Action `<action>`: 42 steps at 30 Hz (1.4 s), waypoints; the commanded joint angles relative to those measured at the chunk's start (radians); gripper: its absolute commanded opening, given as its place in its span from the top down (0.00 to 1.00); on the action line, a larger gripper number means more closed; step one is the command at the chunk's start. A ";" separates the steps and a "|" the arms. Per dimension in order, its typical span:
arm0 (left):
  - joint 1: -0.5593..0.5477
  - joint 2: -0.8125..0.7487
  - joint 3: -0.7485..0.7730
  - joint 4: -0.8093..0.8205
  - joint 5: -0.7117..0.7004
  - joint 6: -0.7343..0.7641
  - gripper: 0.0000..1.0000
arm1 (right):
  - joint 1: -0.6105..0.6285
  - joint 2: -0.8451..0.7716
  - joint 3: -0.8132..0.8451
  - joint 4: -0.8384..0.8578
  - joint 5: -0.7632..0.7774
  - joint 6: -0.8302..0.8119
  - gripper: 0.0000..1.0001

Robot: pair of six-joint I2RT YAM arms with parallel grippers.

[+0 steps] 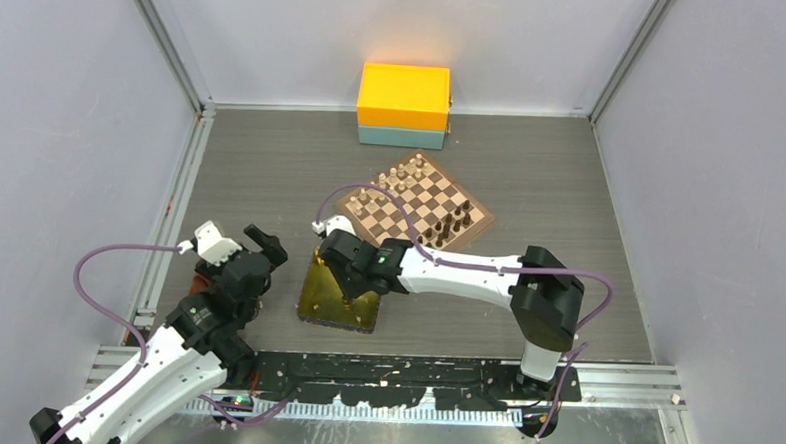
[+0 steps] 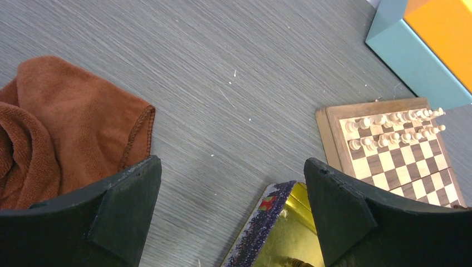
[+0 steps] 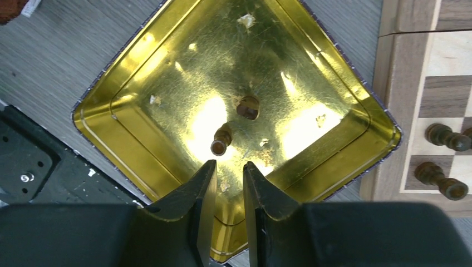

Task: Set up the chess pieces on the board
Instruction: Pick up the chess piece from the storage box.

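The chessboard [image 1: 422, 198] lies diagonally past mid-table, with dark-brown chess pieces [image 1: 451, 228] lined up along its near-right side. Two more dark pieces, one [image 3: 221, 140] lying on its side and one [image 3: 247, 107] seen end-on, rest in the gold tray [image 3: 111, 128]. My right gripper [image 3: 229, 163] hangs over the tray just short of the lying piece, with its jaws a narrow gap apart and nothing between them. My left gripper [image 2: 232, 178] is wide open and empty, held left of the tray [image 2: 278, 245]. Two dark pieces [image 3: 445, 136] stand on the board's edge squares.
Pale beige chessmen [image 1: 391, 182] fill the board's far-left side. An orange and teal box [image 1: 403, 104] stands behind the board at the back wall. A brown cloth [image 2: 61, 128] lies bunched by my left gripper. Grey walls close in both sides.
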 commanded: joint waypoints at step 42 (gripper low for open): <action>-0.003 -0.032 -0.020 -0.008 -0.050 -0.022 0.00 | 0.049 0.082 0.022 0.093 0.021 0.031 0.70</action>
